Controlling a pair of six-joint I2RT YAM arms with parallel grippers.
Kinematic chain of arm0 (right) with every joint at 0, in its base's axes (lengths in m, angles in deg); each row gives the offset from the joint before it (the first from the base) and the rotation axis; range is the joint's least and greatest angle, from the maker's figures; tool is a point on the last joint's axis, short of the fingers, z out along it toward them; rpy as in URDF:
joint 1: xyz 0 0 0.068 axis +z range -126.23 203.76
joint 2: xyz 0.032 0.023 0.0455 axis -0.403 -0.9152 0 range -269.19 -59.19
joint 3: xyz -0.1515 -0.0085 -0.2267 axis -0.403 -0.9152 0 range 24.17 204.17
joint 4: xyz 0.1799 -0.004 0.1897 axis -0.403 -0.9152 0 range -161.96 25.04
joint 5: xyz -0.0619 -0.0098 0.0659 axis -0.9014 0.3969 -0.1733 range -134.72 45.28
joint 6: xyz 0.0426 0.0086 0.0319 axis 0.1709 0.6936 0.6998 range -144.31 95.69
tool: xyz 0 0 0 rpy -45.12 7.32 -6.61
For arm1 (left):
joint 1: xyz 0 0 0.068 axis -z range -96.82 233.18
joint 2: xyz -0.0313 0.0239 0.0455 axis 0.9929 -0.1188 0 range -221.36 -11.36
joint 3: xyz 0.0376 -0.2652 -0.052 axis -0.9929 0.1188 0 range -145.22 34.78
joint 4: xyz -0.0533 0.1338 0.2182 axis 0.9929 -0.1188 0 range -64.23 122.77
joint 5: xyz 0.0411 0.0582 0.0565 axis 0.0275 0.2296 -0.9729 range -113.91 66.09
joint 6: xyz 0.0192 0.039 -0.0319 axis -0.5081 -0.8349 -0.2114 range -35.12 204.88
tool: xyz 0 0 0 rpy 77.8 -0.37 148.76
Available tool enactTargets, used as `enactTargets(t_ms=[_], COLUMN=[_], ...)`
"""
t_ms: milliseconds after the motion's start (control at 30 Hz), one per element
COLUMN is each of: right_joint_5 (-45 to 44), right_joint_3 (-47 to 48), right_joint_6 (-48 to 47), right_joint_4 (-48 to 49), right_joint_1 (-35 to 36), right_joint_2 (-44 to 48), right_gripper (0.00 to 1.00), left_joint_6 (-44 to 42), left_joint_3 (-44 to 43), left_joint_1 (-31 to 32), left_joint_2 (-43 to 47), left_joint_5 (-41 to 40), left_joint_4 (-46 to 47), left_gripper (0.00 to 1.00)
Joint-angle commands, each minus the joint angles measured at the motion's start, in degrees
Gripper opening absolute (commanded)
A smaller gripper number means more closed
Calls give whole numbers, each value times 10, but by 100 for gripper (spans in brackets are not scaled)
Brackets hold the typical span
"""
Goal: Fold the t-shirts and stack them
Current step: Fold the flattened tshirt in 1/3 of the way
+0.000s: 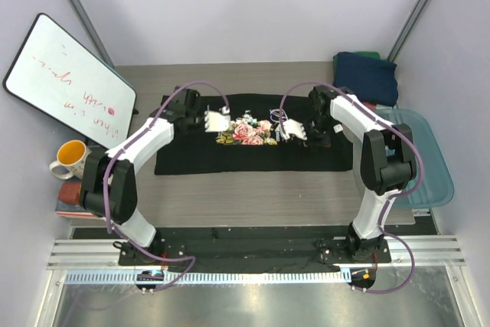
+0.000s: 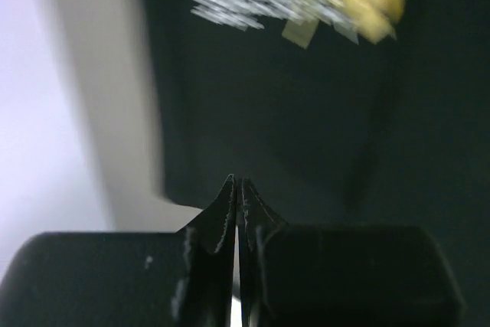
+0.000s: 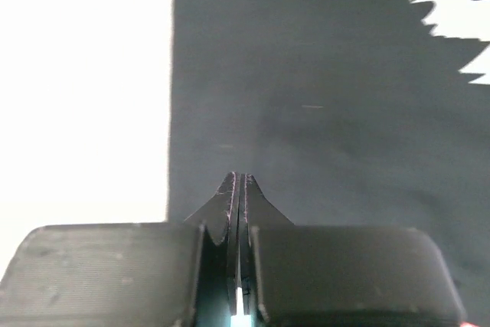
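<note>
Black tee [image 1: 191,155]: table centre, laid flat as a wide rectangle, long side running 9–3 o'clock. Matte soft cloth, few wrinkles, straight edges.
Print: pink roses w/ yellow-green bits and white lettering, mid-panel, between the two grippers.
L gripper [image 1: 220,120]: at 9 o'clock side of the print, low over the cloth. Wrist view [image 2: 238,187] is blurred; toothed black tips pressed together, no cloth seen between them.
R gripper [image 1: 289,132]: at 3 o'clock side of the print. Wrist view [image 3: 239,181]: tips pressed together, nothing pinched; plain black cloth ahead, its straight edge to the left.
Navy tee [image 1: 366,76]: table's 1 o'clock corner, folded soft lump, right next to the black one's far right corner.
Green tee [image 1: 366,54]: only an edge shows, at far side of the navy.
Table [image 1: 253,189]: grey wood-grain top.
Tub [image 1: 429,170]: 3 o'clock, translucent blue plastic, rounded corners; R arm's elbow covers part.
Whiteboard [image 1: 69,82]: 10 o'clock, tilted, dark rim, rounded corners, red scribble.
Mug [image 1: 70,157]: 9 o'clock, glossy, white outside, yellow inside.
In the way: both arms and purple cables [image 1: 187,89] cross the tee's outer parts.
</note>
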Motion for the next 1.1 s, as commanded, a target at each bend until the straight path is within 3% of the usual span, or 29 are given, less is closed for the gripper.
enactTargets(t_ms=[0,333,700,1067], right_joint_5=[-26,-41,-38,-21], right_joint_3=[-46,-51,-23,-104], right_joint_6=[-19,-5,7,2], right_joint_4=[-16,18,23,8], right_joint_1=[-6,-11,-11,-9], right_joint_2=[14,-23,-66,-19], right_gripper=[1,1,1,1], left_joint_6=[-49,-56,-45,-49], left_joint_3=[49,90,133,178], left_joint_1=[-28,-37,-36,-36], left_joint_2=[25,-3,-58,21], left_joint_5=[61,83,24,39], left_joint_4=[-142,-175,-154,-217], left_gripper=[0,0,0,0])
